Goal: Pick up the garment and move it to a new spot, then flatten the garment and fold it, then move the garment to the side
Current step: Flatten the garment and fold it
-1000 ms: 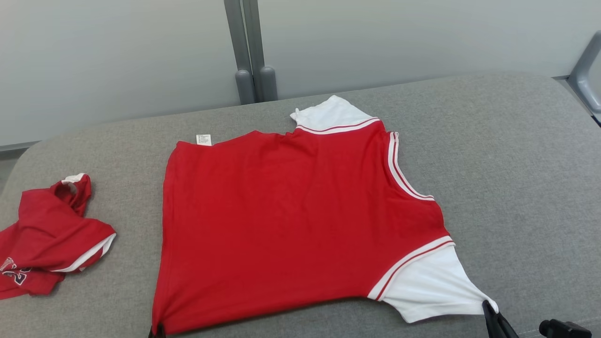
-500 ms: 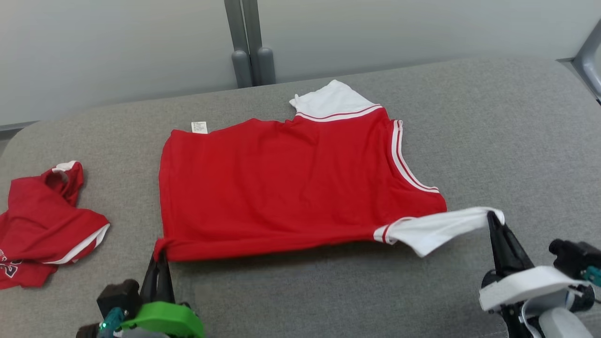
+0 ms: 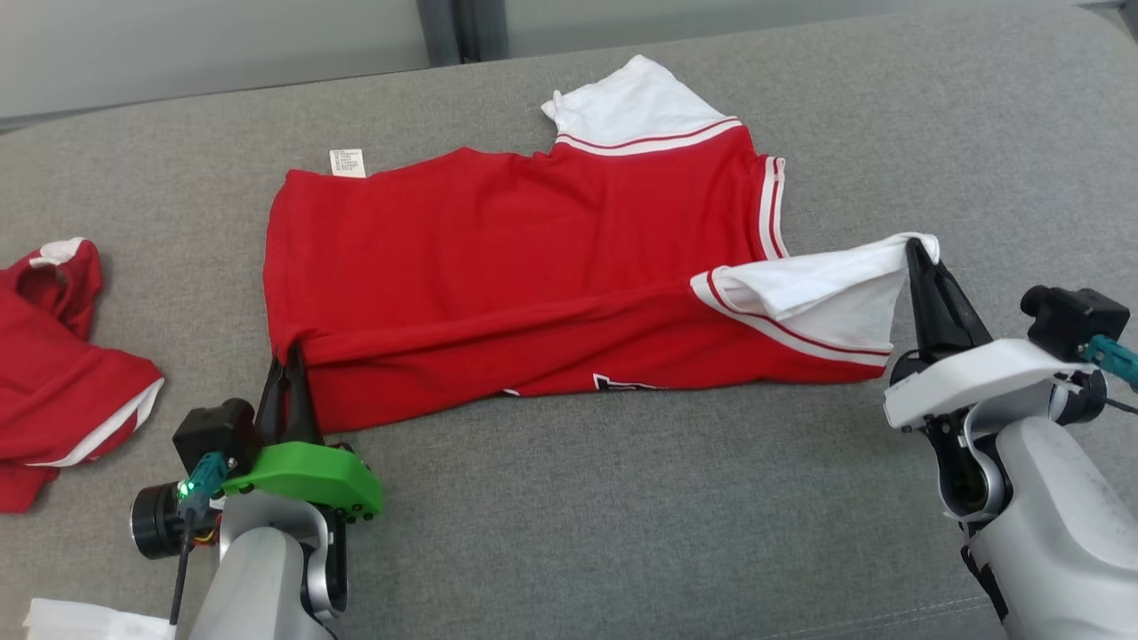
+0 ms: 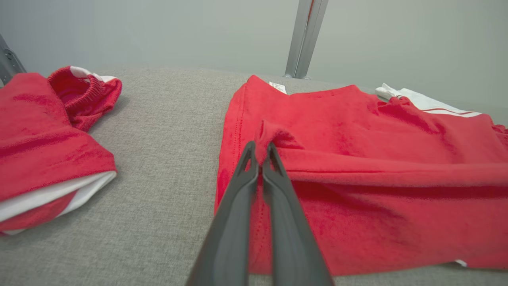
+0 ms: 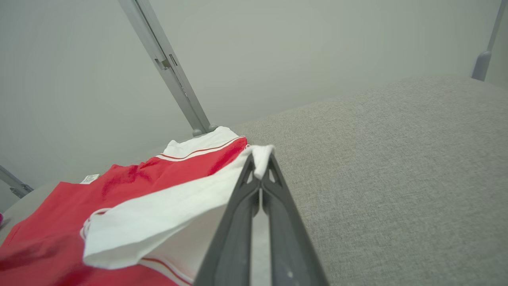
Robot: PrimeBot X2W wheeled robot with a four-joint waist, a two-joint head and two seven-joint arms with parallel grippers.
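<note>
Pincers clamped shut at both ends of the fold: the left gripper [image 3: 289, 360] pinches the near hem corner of the red garment [image 3: 498, 249], and the right gripper [image 3: 916, 253] nips the tip of its white sleeve [image 3: 818, 289]. Held this way, the near edge hangs raised off the grey cushion [image 3: 622, 516] in one line, seemingly so it can be carried over the body as a lengthwise fold. The rest of the garment lies flat mid-cushion, a care label [image 3: 347, 163] at its far hem corner. A second red garment [image 3: 53, 356] sits crumpled well apart on the robot's left; a metal post [image 4: 305, 39] stands behind. Nothing blocks the fold's path, though the slack sleeve may droop.
</note>
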